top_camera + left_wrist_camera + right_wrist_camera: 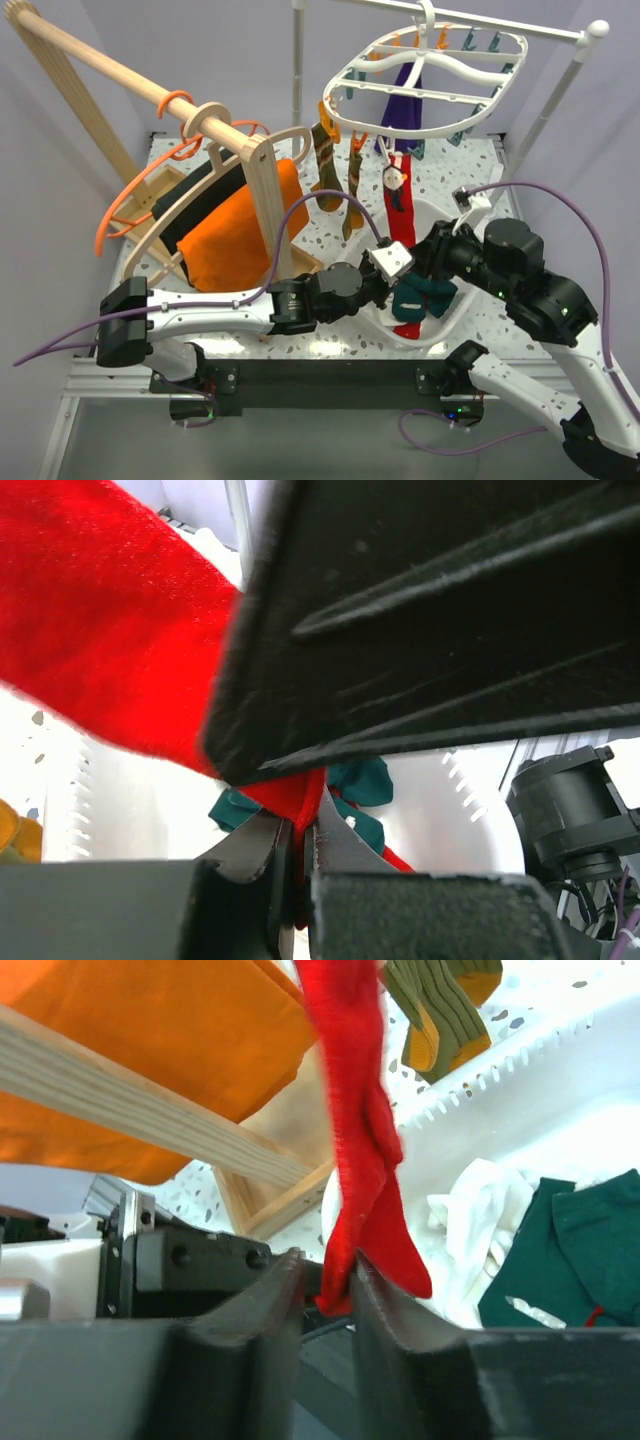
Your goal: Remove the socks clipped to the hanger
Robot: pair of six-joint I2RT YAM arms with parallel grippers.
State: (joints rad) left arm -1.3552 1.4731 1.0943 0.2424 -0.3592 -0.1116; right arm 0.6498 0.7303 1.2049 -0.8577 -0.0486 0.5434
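Arm bases line the near desk edge in the top view, where the left gripper (pixel 392 285) and right gripper (pixel 415 268) meet on the red sock (pixel 399 215). It hangs from the white hanger (pixel 352 68) over a white basket (pixel 462 318) holding dark green socks (pixel 425 297). In the left wrist view the jaws are pinched tight on the red sock, and in the right wrist view the jaws stand a little open, no longer clamping it.

hanger (pixel 425 75) above basket (pixel 437 210) — socks (pixel 425 297) inside, rack (pixel 265 190) left
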